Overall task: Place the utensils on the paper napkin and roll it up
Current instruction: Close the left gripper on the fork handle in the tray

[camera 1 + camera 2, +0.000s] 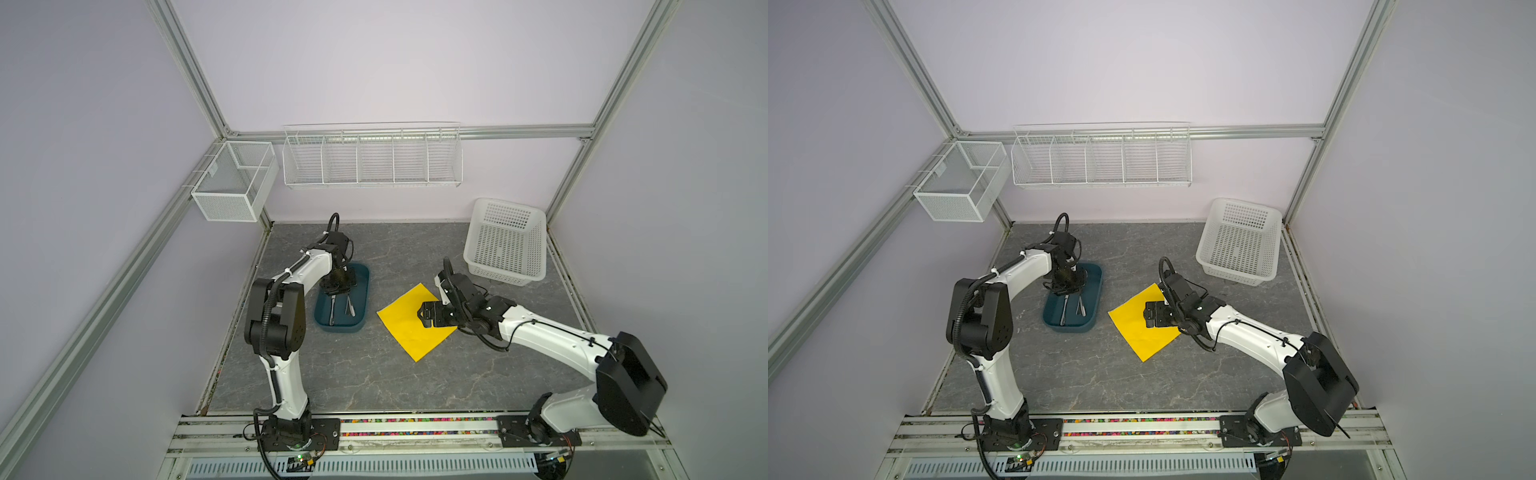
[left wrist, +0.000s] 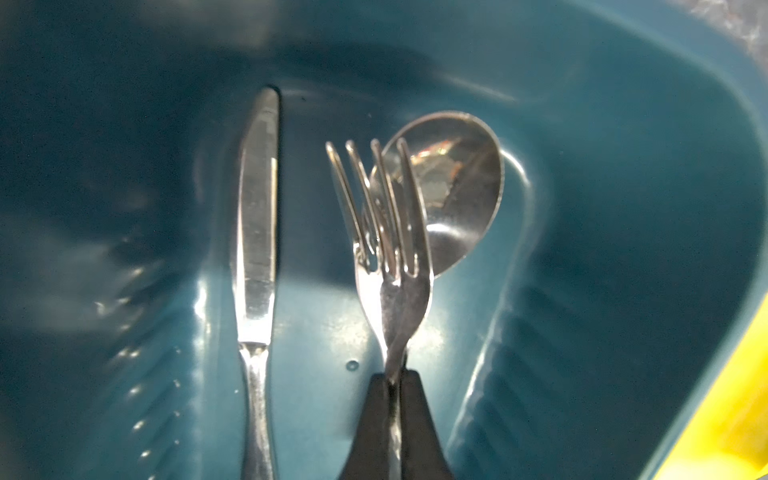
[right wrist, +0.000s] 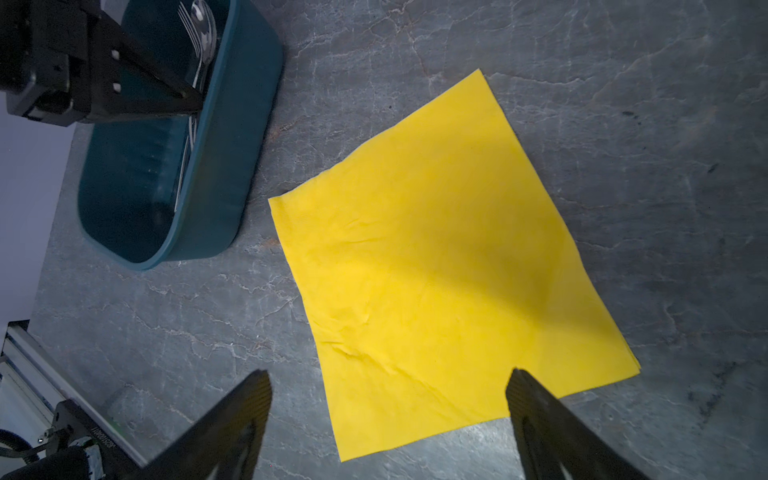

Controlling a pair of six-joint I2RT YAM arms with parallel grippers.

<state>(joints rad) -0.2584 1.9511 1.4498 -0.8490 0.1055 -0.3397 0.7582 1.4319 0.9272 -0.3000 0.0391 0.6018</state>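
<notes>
In both top views the left gripper (image 1: 337,286) reaches into the teal tub (image 1: 362,307) holding the utensils (image 1: 350,308), while the right gripper (image 1: 424,316) hangs over the bare yellow paper napkin (image 1: 405,332) beside it. The left wrist view shows its jaws pinched on the neck of the fork (image 2: 399,232), which overlaps the spoon (image 2: 457,178), the knife (image 2: 257,216) lying apart. In the right wrist view the right gripper stands wide and empty, so by my judgement all three transfers and the rolling remain.
</notes>
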